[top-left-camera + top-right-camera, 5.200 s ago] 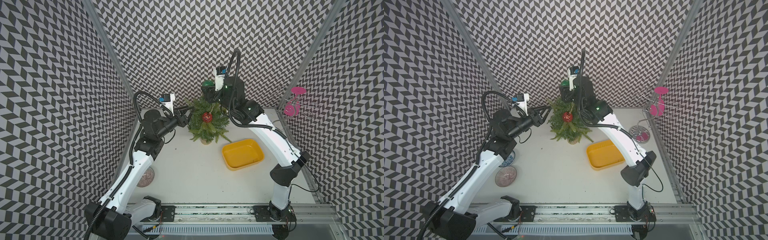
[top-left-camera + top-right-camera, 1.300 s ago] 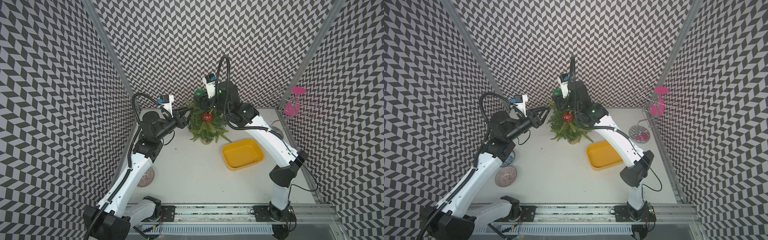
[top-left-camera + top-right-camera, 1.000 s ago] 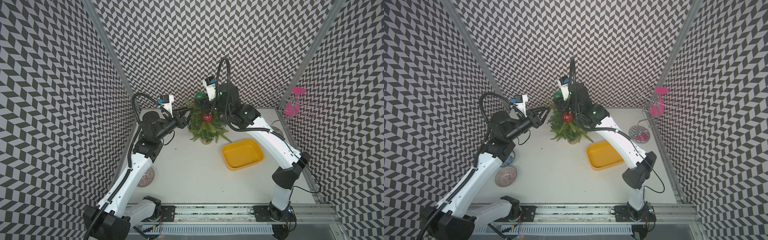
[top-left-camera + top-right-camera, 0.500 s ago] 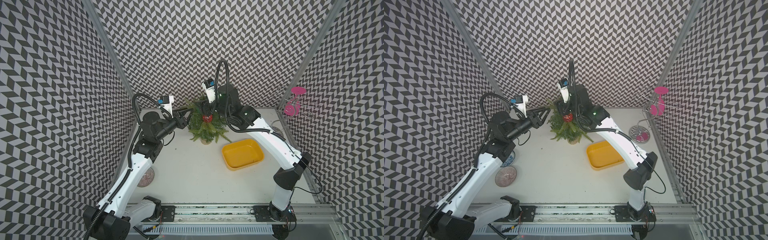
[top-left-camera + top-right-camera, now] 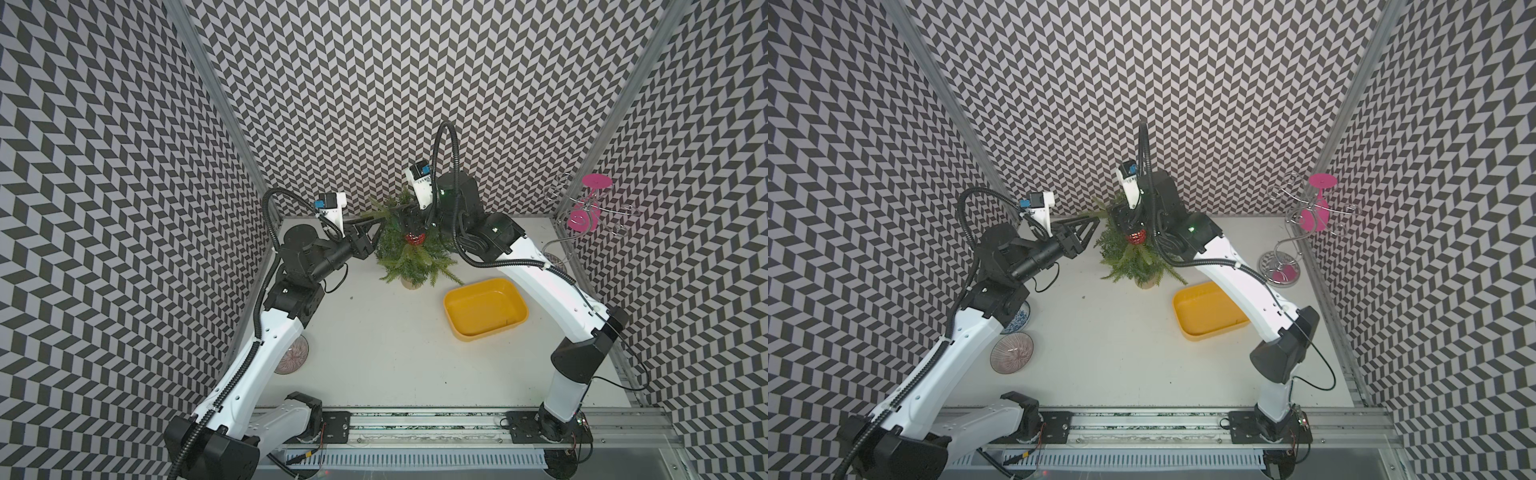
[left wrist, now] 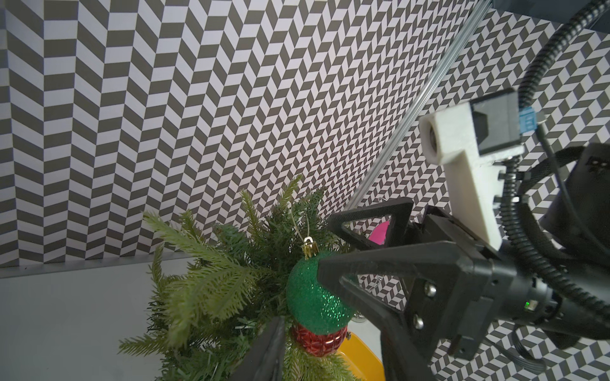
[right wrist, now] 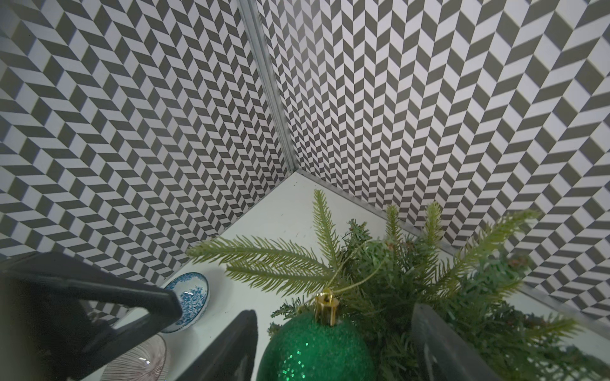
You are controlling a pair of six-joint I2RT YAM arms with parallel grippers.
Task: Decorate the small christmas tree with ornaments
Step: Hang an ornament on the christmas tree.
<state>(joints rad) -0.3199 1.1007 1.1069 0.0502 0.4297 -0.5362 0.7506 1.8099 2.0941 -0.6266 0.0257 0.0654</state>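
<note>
The small christmas tree (image 5: 411, 262) (image 5: 1138, 257) stands at the back middle of the table. A red ornament (image 5: 415, 237) (image 5: 1136, 237) hangs on its front. A glittery green ornament (image 6: 313, 297) (image 7: 313, 349) hangs just above the red one, its gold string looped over a top branch. My right gripper (image 5: 409, 220) (image 7: 330, 346) is at the treetop, open, with a finger on each side of the green ornament and a gap to both. My left gripper (image 5: 376, 230) (image 5: 1094, 227) is open beside the tree's left, holding nothing.
A yellow tray (image 5: 484, 309) lies right of the tree, under the right arm. A wire rack with pink glasses (image 5: 582, 208) stands at the back right. A blue patterned bowl (image 5: 1019, 322) and a ribbed pinkish bowl (image 5: 1012, 353) sit by the left arm.
My right gripper came down onto the treetop with the green ornament and opened its jaws, leaving it hanging by its string. The left arm stayed put.
</note>
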